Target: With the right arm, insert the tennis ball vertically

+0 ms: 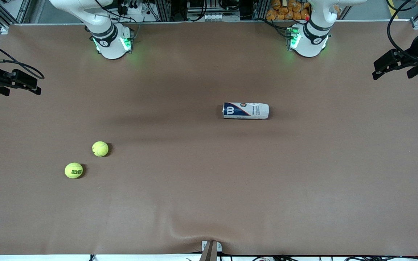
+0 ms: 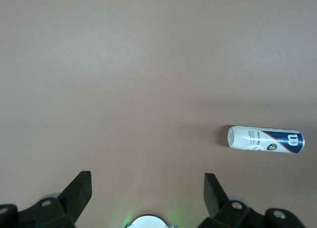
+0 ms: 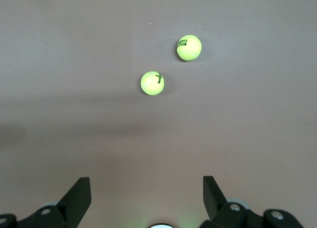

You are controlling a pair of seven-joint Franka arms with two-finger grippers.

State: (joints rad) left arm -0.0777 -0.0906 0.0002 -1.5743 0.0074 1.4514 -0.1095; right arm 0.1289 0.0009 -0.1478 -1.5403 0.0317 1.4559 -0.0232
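Nothing is begun: the right gripper point(image 3: 143, 198) hangs wide open and empty over its table end, the left gripper point(image 2: 146, 198) likewise waits, so next it must reach 1 of 2 tennis balls point(image 1: 100, 148), the can point(image 1: 246, 111) lying flat mid-table.

Matt brown cloth-like table cover point(image 1: 194, 188), smooth, with a slight pucker at the edge nearest the front camera. Two fuzzy yellow-green felt tennis balls point(image 1: 100, 148) point(image 1: 74, 170), matt, black print on each. Glossy cylindrical ball can point(image 1: 245, 110), white and dark blue printed label, smooth with a faint sheen. Black gripper fingers point(image 3: 79, 196) look like matt plastic. White arm bases point(image 1: 113, 41) show smooth glossy shells.
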